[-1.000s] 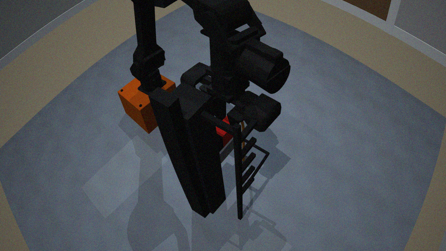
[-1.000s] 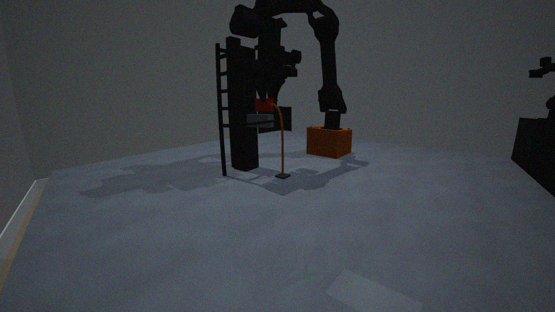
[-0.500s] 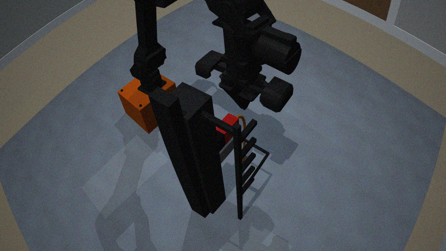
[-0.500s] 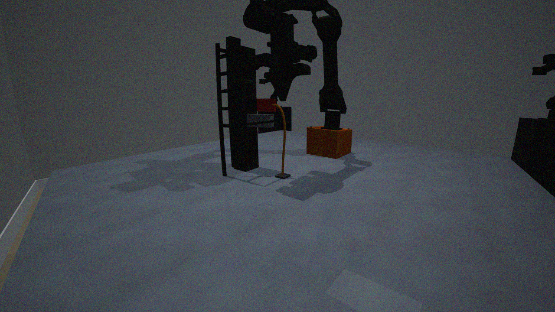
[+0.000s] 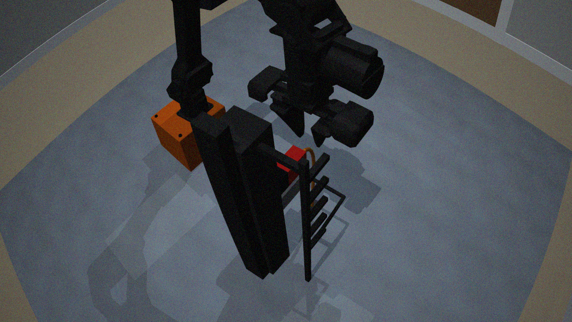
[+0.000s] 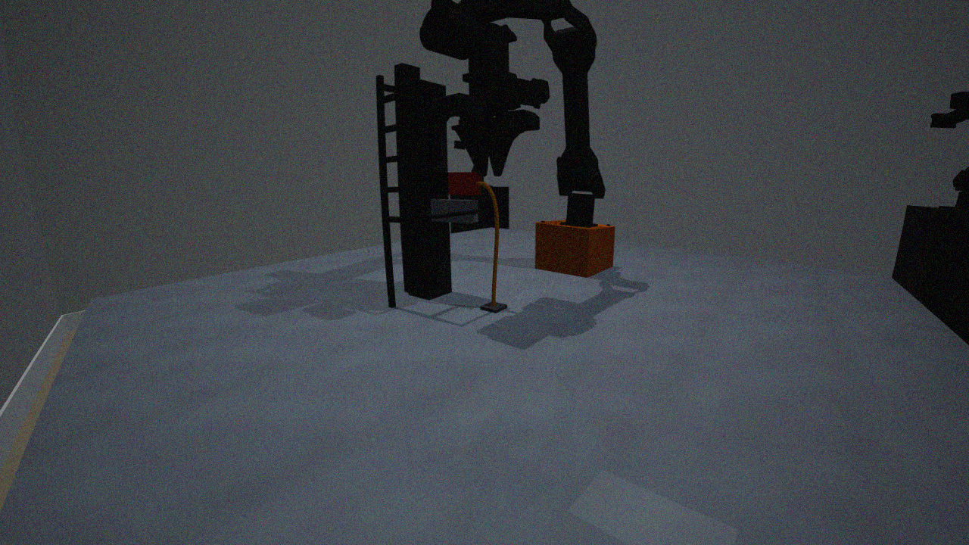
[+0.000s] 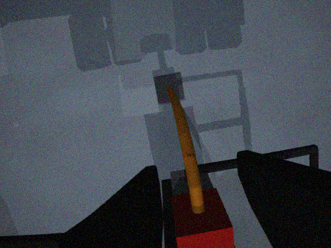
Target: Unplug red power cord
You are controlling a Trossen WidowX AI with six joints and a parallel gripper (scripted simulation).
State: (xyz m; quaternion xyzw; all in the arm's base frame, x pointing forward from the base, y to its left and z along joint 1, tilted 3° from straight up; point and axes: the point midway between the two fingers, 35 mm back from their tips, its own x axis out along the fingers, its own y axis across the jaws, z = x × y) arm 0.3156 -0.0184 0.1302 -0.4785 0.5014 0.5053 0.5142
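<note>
Fingers of the gripper [image 5: 309,134] are standing partly apart and holding nothing, hanging just above the red plug [image 5: 293,158] near the middle of the top view. In the wrist view the two dark fingers are flanking the plug [image 7: 204,244] at the bottom of the frame with a slim gap showing on each side, so neither pad is touching it.

From the exterior view the plug [image 6: 464,182] is sitting at mid-height against the tall black post [image 6: 423,182], right above a grey power strip [image 6: 452,208] that is jutting from the post; whether the prongs are seated in it cannot be told. An orange cord [image 6: 496,244] is arching out of the plug's side and dropping straight down to a small dark anchor block [image 6: 493,306] on the grey table [image 6: 474,420].

Crowding the plug on the left of the top view is the tall black post [image 5: 244,188], covering part of the plug's side. A thin black ladder-like rack [image 5: 309,200] is standing directly in front of the plug and cord [image 5: 311,154], its top bar crossing the plug's face. The arm's orange base block [image 5: 175,134] is sitting in the upper left, behind the post. In the exterior view the rack [image 6: 387,189] is rising on the post's left side, and the base block [image 6: 574,247] is resting well to the right of the cord.
</note>
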